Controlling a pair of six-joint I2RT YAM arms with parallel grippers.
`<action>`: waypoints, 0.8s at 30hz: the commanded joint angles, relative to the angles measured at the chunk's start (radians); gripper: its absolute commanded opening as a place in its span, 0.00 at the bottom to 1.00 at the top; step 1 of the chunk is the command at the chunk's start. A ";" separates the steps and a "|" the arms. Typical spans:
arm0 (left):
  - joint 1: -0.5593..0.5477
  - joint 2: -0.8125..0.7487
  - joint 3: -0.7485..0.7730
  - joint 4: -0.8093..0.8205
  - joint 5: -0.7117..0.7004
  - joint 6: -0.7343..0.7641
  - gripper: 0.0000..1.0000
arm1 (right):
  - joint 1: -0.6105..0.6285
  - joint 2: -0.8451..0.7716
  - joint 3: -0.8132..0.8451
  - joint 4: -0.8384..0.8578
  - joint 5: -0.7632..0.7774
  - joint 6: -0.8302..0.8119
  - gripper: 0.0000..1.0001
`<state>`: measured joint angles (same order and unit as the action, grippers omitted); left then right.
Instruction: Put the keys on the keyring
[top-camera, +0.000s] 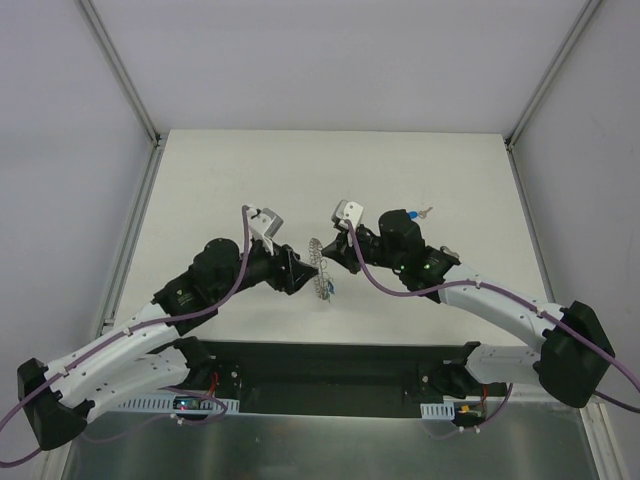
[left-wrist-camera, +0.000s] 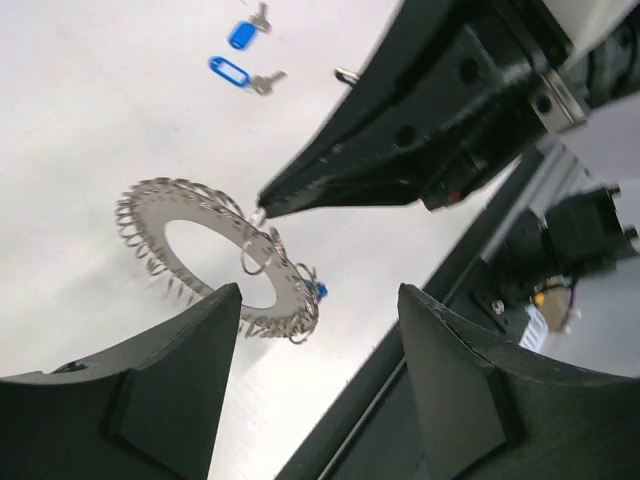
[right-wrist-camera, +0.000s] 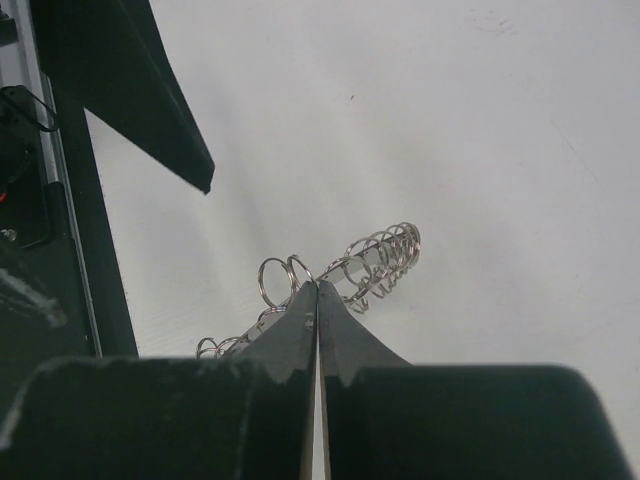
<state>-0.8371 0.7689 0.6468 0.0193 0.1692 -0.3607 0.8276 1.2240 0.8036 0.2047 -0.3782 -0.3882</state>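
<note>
Right now, nearest me, toward the near edge of the worktop (top-camera: 250, 170) and about midway between its left and right edges, the keyring (left-wrist-camera: 165, 212) hangs clear of the surface, tipped up on edge. My right gripper (right-wrist-camera: 317, 292) has its jaws pressed together on the ring's rim, pinching it among the small wire loops. My left gripper (left-wrist-camera: 320, 300) sits just beside the ring on the other side, jaws spread wide with nothing between them. A small blue piece (left-wrist-camera: 320, 290) hangs at the ring's lower rim. I take it for a tagged key already on, though it is too small to be sure.

Farther out and toward the right edge, the keys (left-wrist-camera: 232, 71) with blue tags lie flat on the worktop, well apart from the ring. The left wrist view shows two. The overhead view shows only one, just past my right arm.

I judge the step in hand to be steadying the ring so a loop can be worked. To do it well I would hold the right pinch firm, bring the left jaws onto the opposite rim rather than the loops, and close slowly. The loops look thin and springy, so an off-centre squeeze could twist the ring out of the pinch.
</note>
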 joint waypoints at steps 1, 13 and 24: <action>0.000 0.015 -0.009 -0.004 -0.165 -0.072 0.67 | 0.002 -0.046 0.009 0.076 0.041 0.035 0.01; -0.002 0.150 0.030 0.040 -0.160 -0.083 0.54 | 0.004 -0.046 0.014 0.075 0.033 0.046 0.01; -0.002 0.202 0.008 0.126 -0.138 -0.023 0.33 | 0.004 -0.035 0.017 0.075 0.027 0.049 0.01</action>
<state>-0.8368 0.9646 0.6441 0.0742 0.0345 -0.4183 0.8276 1.2236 0.8036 0.2050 -0.3473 -0.3519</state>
